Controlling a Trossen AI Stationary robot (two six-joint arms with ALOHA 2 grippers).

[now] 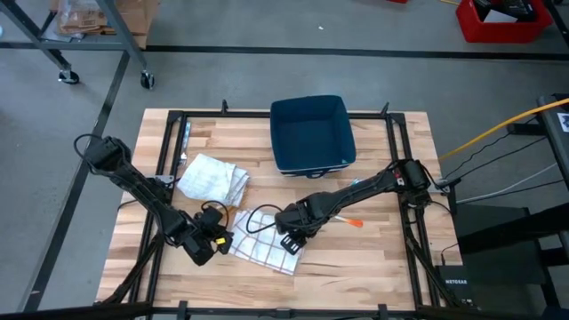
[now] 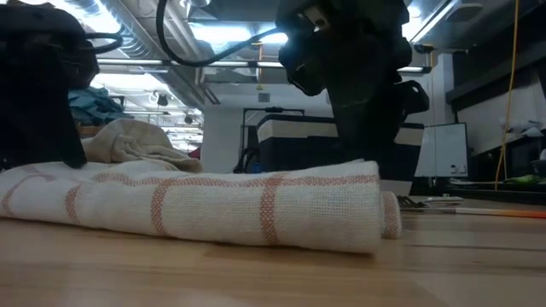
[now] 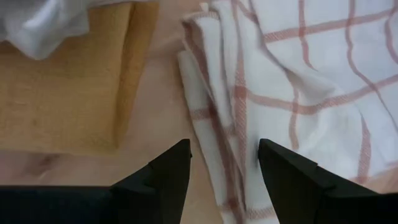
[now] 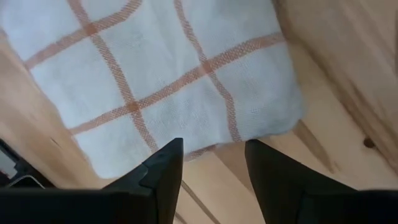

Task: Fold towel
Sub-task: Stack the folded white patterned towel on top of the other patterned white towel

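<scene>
Both tools are seen with fingers apart, nothing held: the left tool (image 1: 216,238) at the left edge of the folded checked towel (image 1: 265,249), the right tool (image 1: 292,240) over its right part. The towel lies at the near middle of the surface (image 1: 373,258). A crumpled cloth (image 1: 212,178) and a blue bin (image 1: 311,133) lie farther off.

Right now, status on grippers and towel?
Left gripper open at checked towel's edge. Right gripper open above it, holding nothing. Towel folded flat. Crumpled cloth sits clear.

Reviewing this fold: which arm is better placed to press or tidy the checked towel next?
Probably the left. The left gripper is open with the checked towel layered edge between its fingers; the right gripper, also open, sits above a finished corner.
</scene>
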